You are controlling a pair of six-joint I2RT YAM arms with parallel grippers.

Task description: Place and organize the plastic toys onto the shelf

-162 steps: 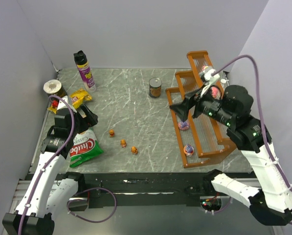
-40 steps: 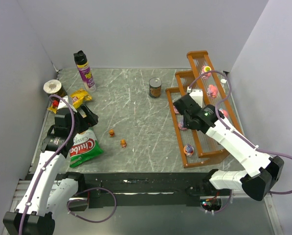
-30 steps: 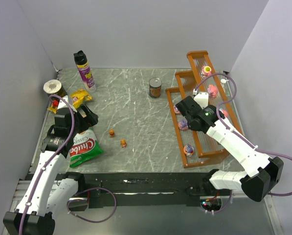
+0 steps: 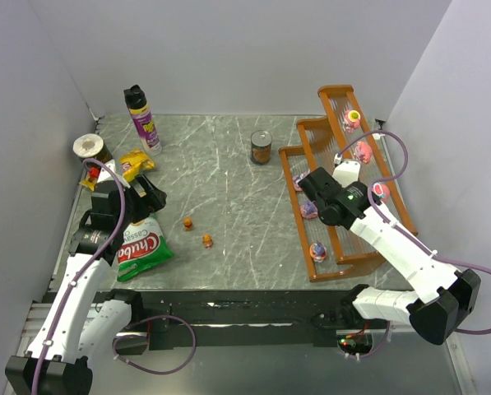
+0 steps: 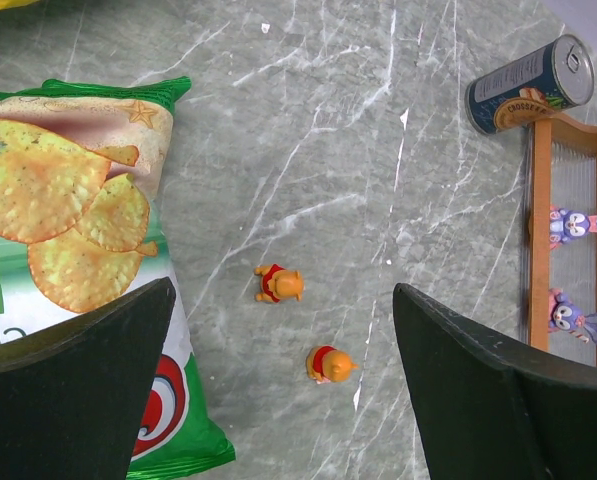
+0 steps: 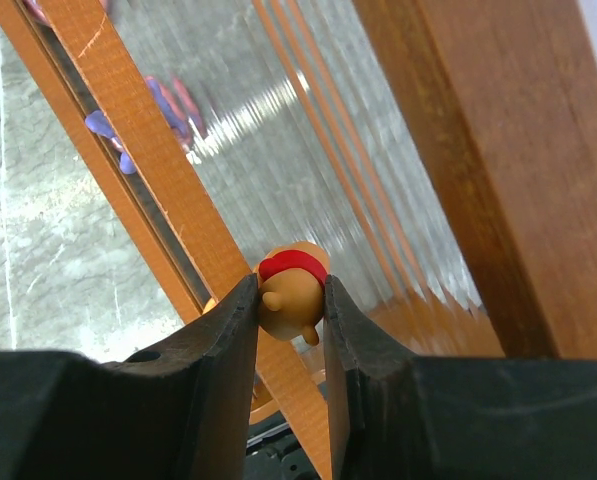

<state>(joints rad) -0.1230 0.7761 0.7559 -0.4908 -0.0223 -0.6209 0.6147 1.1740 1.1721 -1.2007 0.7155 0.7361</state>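
Veined grey stone tops the bench (image 5: 328, 120). Over the shelf (image 6: 128, 130), orange-brown with ribbed clear panels, the right gripper (image 6: 289, 300) pinches a rounded orange toy (image 6: 292, 285) in a red shirt, face hidden. The left gripper (image 5: 283, 330) gapes wide above two orange toys (image 5: 278, 284) on the bench.
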